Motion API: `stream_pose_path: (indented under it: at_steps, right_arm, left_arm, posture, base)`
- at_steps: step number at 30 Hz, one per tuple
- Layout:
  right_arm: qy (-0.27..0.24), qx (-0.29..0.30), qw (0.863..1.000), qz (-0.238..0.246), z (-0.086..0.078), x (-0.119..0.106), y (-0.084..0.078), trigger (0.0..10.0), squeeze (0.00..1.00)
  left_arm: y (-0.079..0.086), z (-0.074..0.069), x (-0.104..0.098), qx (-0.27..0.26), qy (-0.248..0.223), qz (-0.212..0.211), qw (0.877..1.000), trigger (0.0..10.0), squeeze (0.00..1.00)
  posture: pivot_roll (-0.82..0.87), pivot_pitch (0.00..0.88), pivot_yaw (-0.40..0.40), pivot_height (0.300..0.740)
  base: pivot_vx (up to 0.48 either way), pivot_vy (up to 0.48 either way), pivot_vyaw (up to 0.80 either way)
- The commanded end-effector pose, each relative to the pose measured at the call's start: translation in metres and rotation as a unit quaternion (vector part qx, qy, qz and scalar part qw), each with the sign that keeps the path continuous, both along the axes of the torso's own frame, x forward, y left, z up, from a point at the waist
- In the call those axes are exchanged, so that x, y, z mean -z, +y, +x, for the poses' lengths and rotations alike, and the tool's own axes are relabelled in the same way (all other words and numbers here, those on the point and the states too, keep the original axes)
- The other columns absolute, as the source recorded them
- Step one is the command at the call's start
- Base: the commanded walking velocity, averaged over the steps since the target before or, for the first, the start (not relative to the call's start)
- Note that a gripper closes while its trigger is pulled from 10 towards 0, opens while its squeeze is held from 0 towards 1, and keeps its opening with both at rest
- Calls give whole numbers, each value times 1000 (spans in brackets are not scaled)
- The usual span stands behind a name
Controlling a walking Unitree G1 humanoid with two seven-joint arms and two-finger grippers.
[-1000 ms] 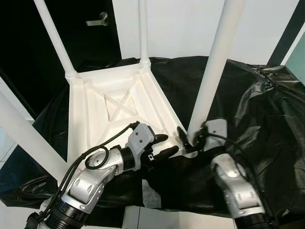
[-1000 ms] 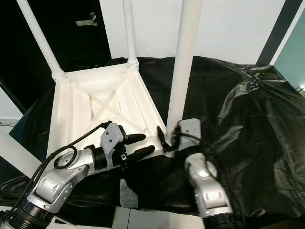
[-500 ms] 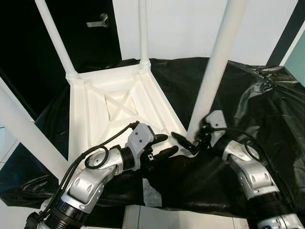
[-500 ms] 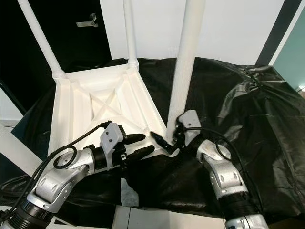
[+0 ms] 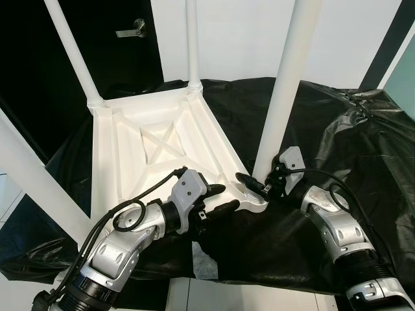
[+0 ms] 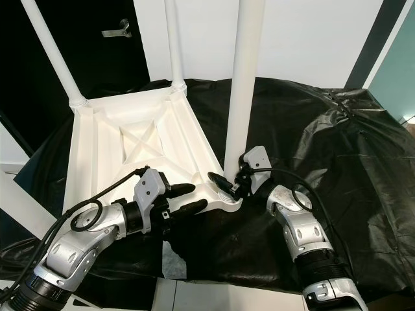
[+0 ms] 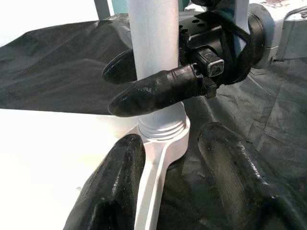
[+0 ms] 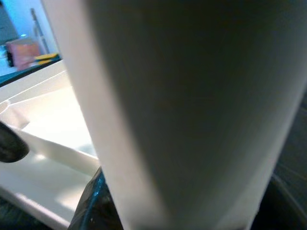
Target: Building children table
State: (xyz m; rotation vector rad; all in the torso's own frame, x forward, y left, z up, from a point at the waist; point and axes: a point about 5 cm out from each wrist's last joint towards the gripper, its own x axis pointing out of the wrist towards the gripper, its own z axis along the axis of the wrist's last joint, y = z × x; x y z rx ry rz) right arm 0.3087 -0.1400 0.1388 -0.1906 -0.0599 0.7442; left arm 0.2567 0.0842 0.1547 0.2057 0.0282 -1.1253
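Note:
A white children's table [image 5: 155, 139] lies upside down on a black plastic sheet [image 5: 337, 129], its legs pointing up. The near right leg [image 5: 280, 97] stands in the corner socket [image 5: 249, 199]. My right gripper [image 5: 259, 184] is shut on this leg just above the socket, one finger [image 7: 153, 91] lying across its front. My left gripper [image 5: 220, 199] is open and straddles the table's near rim [image 7: 153, 177] beside that corner, one finger on each side. In the right wrist view the leg [image 8: 192, 96] is very close.
Three more legs stand at the far left [image 5: 71, 52], far right [image 5: 192, 42] and near left [image 5: 32, 188] corners. A dark door with a handle [image 5: 133, 27] and a white wall are behind. The sheet's front edge hangs over a pale floor.
My right arm has swung out to the right while the gripper stays at the leg's base. The leg stands straighter and the corner socket shows more. The left gripper has barely moved.

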Motion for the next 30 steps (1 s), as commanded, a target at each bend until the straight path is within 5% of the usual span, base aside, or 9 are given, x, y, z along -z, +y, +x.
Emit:
stream_pose_path:
  at_steps: [1, 2, 12, 14, 18, 23, 30]
  right_arm:
    - [13, 12, 1000, -2, -3, 8, 3, 0, 0]
    - [8, 30, 1000, 0, -4, 9, 3, 10000, 0]
    - [-8, 190, 981, 30, -10, 12, 8, 10000, 0]
    - [-3, 271, 962, 35, -12, 17, 9, 10000, 0]
    - [16, 335, 940, 56, -14, 21, 15, 10000, 0]
    - [21, 353, 933, 61, -14, 22, 17, 10000, 0]
    - [17, 330, 941, 66, -21, 19, 38, 10000, 0]
  left_arm:
    - [-2, -2, 2, 27, 4, 11, 1000, 10000, 0]
    - [-2, -1, 2, 28, 4, 11, 1000, 10000, 0]
    - [-5, -2, 2, 34, 4, 12, 999, 10000, 0]
    - [-5, -1, 2, 35, 5, 13, 999, 10000, 0]
    - [-5, -1, 2, 36, 6, 14, 999, 10000, 0]
    - [-4, -1, 2, 36, 6, 14, 999, 10000, 0]
    - [-3, -3, 2, 37, 7, 14, 999, 10000, 0]
  posture:
    - [24, 0, 6, 740]
    - [22, 0, 8, 740]
    - [11, 0, 22, 740]
    - [10, 0, 24, 740]
    - [9, 0, 23, 740]
    - [9, 0, 23, 740]
    - [13, 0, 22, 740]
  base:
    - [0, 0, 0]
    - [0, 0, 0]
    - [0, 0, 0]
    - [0, 0, 0]
    - [0, 0, 0]
    - [0, 0, 0]
    - [0, 0, 0]
